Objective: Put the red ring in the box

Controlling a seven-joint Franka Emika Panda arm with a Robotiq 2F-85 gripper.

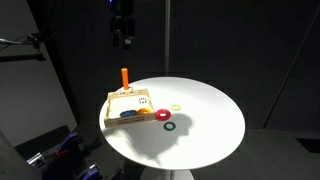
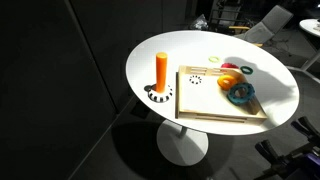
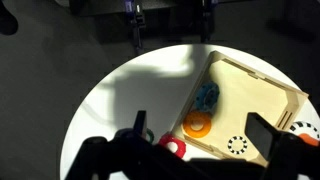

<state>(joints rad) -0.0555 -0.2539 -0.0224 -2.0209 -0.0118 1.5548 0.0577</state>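
The red ring lies flat on the white table just outside the box, touching or nearly touching its wall. In the wrist view the red ring sits beside the box, partly hidden by my gripper body. It also shows in an exterior view beyond the box. My gripper hangs high above the table, open and empty; its fingers frame the box corner from above.
An orange ring and a blue ring lie inside the box. An orange peg stands by its side. A dark green ring and a thin yellow-green ring lie on the round white table.
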